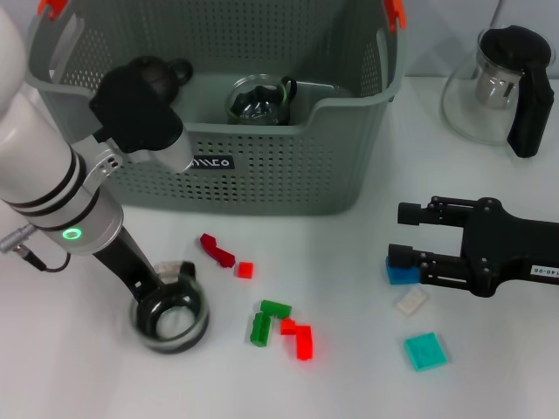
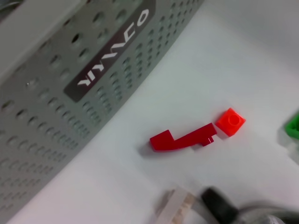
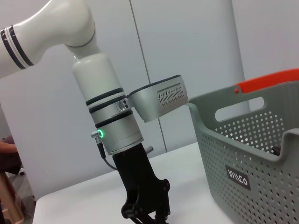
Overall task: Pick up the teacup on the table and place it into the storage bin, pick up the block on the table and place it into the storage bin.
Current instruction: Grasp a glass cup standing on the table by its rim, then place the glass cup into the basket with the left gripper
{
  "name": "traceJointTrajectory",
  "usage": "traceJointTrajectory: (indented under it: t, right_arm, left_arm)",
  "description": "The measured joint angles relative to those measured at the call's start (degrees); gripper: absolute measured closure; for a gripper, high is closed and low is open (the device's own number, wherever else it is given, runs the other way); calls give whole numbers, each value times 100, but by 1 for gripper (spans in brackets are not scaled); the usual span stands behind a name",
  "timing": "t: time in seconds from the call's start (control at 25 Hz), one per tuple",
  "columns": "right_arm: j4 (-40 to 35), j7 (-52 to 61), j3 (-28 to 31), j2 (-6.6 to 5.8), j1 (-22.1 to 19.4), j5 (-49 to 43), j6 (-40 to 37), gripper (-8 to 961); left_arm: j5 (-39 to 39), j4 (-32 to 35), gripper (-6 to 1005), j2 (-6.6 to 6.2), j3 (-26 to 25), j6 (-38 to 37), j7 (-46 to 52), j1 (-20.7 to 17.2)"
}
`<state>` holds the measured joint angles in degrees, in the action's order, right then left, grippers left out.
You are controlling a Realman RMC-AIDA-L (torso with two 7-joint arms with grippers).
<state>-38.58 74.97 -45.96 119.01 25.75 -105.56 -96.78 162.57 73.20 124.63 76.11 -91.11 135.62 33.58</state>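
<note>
Partly hidden: left claw (image 1: 166,292) at teacup (image 1: 171,319).

Storage bin (image 1: 262,175) reads as matt grey plastic from here, perforated walls, smooth rim, glossy orange clips (image 1: 395,12). Table (image 1: 349,375) is a smooth white matt surface. Teacup (image 1: 170,316) by my left end effector (image 1: 162,292) looks like clear glass, glossy, dark rim. Another glass cup (image 1: 256,100) inside the bin, same sheen. Glass teapot (image 1: 489,87) far right: clear glossy body, matt black plastic handle, metal-looking strainer inside. Blocks are glossy hard plastic: red (image 1: 217,250), green (image 1: 262,327), blue (image 1: 402,272), teal (image 1: 425,351), one translucent whitish (image 1: 410,301). Right end effector (image 1: 402,236) is matt black plastic or coated metal, can't tell which. Left arm shell glossy white.
</note>
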Motion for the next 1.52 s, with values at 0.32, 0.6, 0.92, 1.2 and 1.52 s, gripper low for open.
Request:
traceJointTrajectory:
  t: [0.32,0.6,0.92,1.2,1.52]
  right_arm:
    - [0,0,0,0,0,0,-26,288]
    - [-1,0,-11,1,-6,0,-35,287]
    - [0,0,-39,17,-2,0,-40,287]
    - [-1,0,-51,15,-53,0,-141,288]
    - [-1,0,-37,7,-68,0,-199,288]
  left_arm:
    - [-477,134,954,-42,-615,-378,-331,-8]
    - [-2228,-488,953,-269,-2876,-1500,-1989,113]
    - [-4506,-1843,954,-773,-4752,-2345,-2820,362]
    - [-5346,-1585,954,-877,-4716,-1408,-2283,848]
    - [-4072,-1297,953,-1152,-3234,746,-1559,1810]
